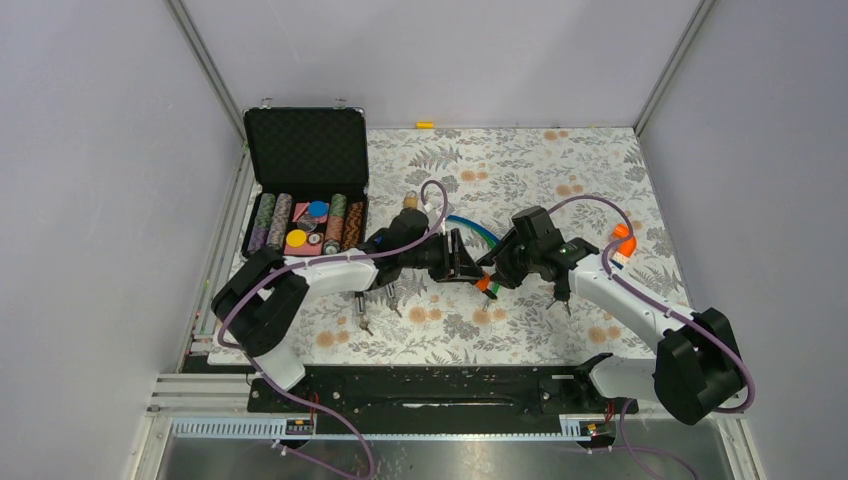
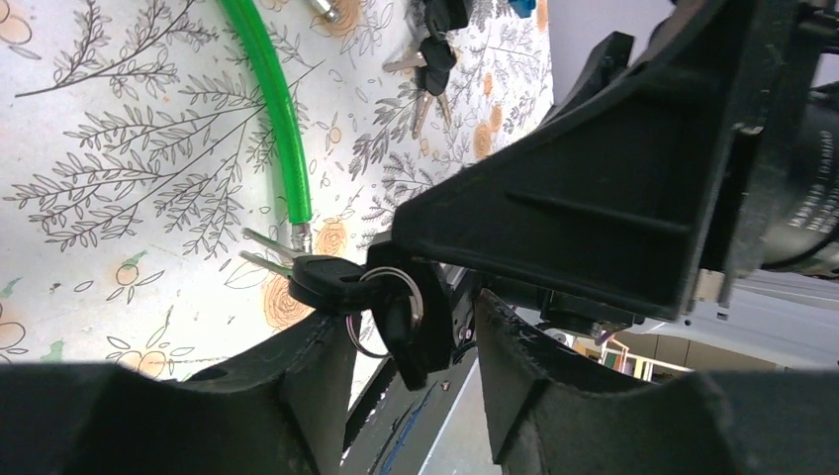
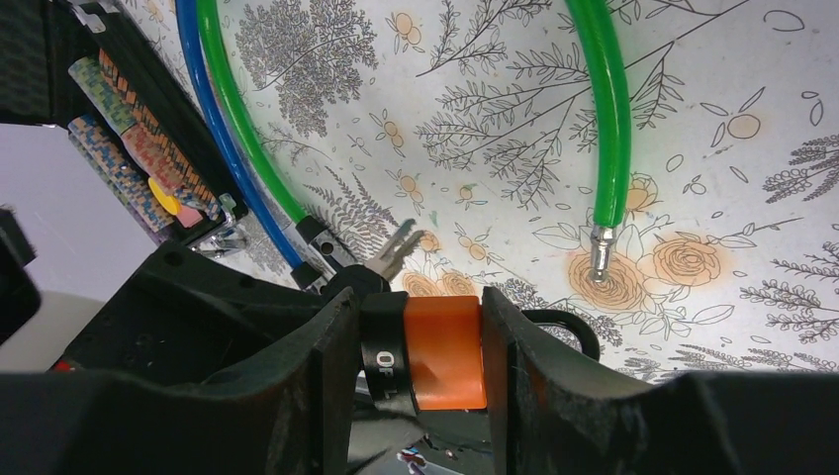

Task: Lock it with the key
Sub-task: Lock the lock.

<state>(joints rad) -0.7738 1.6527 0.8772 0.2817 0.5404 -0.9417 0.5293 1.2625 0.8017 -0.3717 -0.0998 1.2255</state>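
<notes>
**Centre of mat (image 1: 560,165):** passage is blocked. The left gripper (image 1: 472,268) and right gripper (image 1: 494,277) are set tip to tip. The gap between the right fingers (image 3: 297,376) is filled by the orange lock (image 3: 445,351), and a key bunch (image 2: 336,282) is lodged in the left gap.

**Directly behind:** the green cable (image 3: 608,119) and blue cable (image 3: 187,40) are looped across the mat.

**Far left corner:** taken up by the open chip case (image 1: 305,150).

**Free room:** open mat is noted at far right and along the near edge between the arms.

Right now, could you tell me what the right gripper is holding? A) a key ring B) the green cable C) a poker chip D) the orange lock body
D: the orange lock body sits clamped in the right gripper, seen from its wrist camera.
</notes>
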